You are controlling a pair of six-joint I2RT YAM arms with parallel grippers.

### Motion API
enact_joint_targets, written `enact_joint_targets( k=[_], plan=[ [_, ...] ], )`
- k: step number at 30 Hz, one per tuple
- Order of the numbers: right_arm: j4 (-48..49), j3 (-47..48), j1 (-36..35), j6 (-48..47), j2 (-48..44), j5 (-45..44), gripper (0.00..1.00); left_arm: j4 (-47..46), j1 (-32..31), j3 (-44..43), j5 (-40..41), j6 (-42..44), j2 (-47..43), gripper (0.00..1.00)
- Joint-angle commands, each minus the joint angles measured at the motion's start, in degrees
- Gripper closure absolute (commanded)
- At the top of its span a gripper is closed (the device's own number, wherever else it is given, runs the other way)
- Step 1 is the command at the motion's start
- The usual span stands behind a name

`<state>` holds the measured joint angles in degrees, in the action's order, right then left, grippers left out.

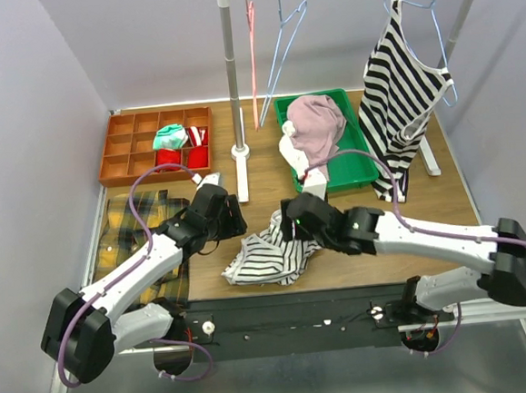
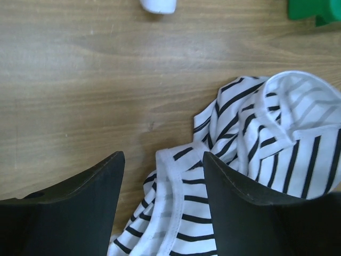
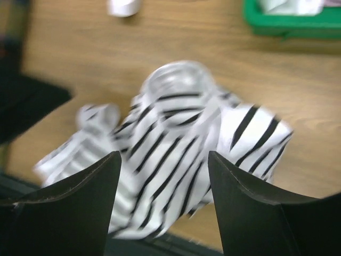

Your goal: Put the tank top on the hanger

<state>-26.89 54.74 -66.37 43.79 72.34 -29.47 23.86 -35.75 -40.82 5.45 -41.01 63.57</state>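
Loosely crumpled tank top (image 1: 263,258) on woodgrain table (image 1: 267,185)

I see right gripper (image 3: 163,157) with jaws apart; tank top (image 3: 176,128) crumpled on wooden table (image 3: 69,53) just beyond fingertips, blurred; green tray (image 3: 298,24) top right; white object (image 3: 123,6) top left, cut off.

The tank top (image 1: 263,258) is soft, crumpled cloth, matt; the table (image 2: 80,80) is smooth wood grain with a faint sheen; the tray (image 1: 352,173) looks like glossy plastic; the hanger (image 1: 284,58) is thin wire; the pole (image 1: 229,72) is shiny metal; the left gripper (image 2: 162,157) is matt black.
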Motion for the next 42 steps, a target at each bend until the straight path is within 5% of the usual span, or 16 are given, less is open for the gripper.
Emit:
enact_joint_targets(
  k=[1, 9, 21, 24, 26, 27, 30, 42],
  plan=[
    [3.51, 4.66, 7.56, -10.74, 7.89, 3.63, 0.28, -2.67, -0.38, 5.13, -1.67, -5.39, -2.75, 0.31],
    [8.26, 10.38, 10.47, -13.03, 21.17, 10.92, 0.34, -9.08, -0.38, 9.35, -4.31, -10.75, -2.05, 0.39],
    [11.95, 8.54, 11.00, -9.60, 25.93, 15.50, 0.40, -17.87, -0.38, 14.18, -8.18, -15.32, 0.50, 0.50],
    [12.05, 8.28, 11.61, -8.99, 26.10, 16.11, 0.54, -19.72, -0.46, 13.93, -8.35, -15.67, 1.03, 0.62],
    [11.34, 8.80, 11.87, -8.72, 25.84, 15.07, 0.72, -20.08, -0.38, 13.31, -8.97, -15.76, 1.29, 0.72],
    [10.64, 8.80, 12.05, -8.64, 24.53, 14.54, 0.79, -19.64, -0.46, 12.79, -8.79, -15.68, 1.03, 0.87],
    [8.80, 8.63, 12.67, -8.37, 19.98, 11.64, 0.95, -16.32, -0.38, 10.69, -7.22, -14.62, -1.86, 1.00],
    [-1.22, 17.57, 12.93, -9.68, -1.22, -2.33, 0.99, 4.60, -0.20, -15.91, 6.58, -5.06, -11.98, 1.00]
  ],
)
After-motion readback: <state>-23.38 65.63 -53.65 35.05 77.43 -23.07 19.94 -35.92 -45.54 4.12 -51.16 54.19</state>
